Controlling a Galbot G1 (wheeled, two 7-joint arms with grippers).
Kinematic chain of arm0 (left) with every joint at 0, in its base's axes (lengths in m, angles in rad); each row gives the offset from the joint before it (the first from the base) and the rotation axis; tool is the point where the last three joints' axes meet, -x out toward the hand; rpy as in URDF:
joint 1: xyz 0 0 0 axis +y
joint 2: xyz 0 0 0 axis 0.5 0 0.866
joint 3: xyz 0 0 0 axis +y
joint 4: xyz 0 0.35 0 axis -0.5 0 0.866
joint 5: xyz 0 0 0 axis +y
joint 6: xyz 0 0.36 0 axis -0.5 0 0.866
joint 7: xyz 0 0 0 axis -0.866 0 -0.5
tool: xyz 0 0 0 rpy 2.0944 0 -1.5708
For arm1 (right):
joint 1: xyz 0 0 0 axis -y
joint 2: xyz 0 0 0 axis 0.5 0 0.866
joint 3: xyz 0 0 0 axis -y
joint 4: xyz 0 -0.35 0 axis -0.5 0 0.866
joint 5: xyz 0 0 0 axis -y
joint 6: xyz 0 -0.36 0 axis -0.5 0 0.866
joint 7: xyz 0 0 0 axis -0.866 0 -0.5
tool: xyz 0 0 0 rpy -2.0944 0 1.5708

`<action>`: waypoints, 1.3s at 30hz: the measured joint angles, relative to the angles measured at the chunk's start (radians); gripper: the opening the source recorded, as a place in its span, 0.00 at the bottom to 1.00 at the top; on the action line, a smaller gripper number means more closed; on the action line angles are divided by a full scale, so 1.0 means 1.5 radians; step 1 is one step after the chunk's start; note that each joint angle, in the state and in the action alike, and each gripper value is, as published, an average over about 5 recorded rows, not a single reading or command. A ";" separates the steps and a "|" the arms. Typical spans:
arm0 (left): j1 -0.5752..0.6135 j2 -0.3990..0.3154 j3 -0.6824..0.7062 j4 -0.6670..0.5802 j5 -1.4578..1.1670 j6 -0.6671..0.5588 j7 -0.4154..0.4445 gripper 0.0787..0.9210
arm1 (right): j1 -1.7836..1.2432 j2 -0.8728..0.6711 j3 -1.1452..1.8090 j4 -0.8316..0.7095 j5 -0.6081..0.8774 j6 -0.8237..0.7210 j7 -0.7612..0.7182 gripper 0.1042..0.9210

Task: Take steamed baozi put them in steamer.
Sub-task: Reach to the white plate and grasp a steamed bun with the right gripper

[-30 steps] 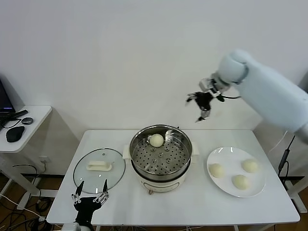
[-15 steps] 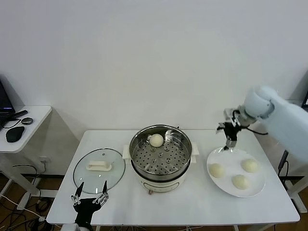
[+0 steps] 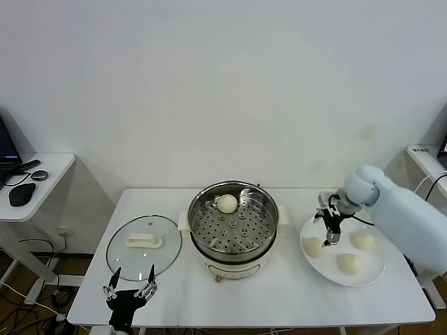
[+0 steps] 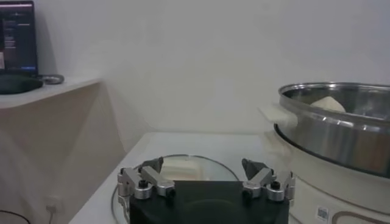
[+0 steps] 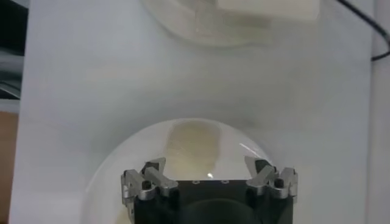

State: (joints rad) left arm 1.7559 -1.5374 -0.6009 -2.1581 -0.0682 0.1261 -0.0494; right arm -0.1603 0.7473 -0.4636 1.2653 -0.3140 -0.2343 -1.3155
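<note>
The steamer (image 3: 232, 227) is a shiny steel pot on a white base at the table's middle, with one steamed baozi (image 3: 227, 203) on the far side of its perforated tray. Three more baozi lie on the white plate (image 3: 332, 278) at the right: one at the left (image 3: 313, 247), one at the back right (image 3: 362, 240) and one in front (image 3: 349, 264). My right gripper (image 3: 329, 237) hangs open and empty just above the left one, fingers pointing down. In the right wrist view its open gripper (image 5: 208, 173) hovers over the plate (image 5: 116, 176). My left gripper (image 3: 130, 288) waits open at the table's front left.
A glass lid with a white handle (image 3: 144, 242) lies flat left of the steamer, just beyond the left gripper. The left wrist view shows the open left gripper (image 4: 207, 176), that lid (image 4: 183, 165) and the steamer wall (image 4: 335, 131). A side desk (image 3: 35, 174) stands at far left.
My right arm has swung down and to the right, from high behind the steamer to just over the plate's left baozi. Its gripper stayed open. The left arm has not moved.
</note>
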 measured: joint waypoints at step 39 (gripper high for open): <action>-0.006 -0.002 0.002 0.026 -0.001 -0.001 -0.001 0.88 | -0.073 0.050 0.046 -0.054 -0.076 -0.022 0.031 0.75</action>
State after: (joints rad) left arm 1.7469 -1.5402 -0.5976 -2.1188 -0.0689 0.1251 -0.0507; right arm -0.2704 0.8231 -0.3942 1.1851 -0.4278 -0.2674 -1.2683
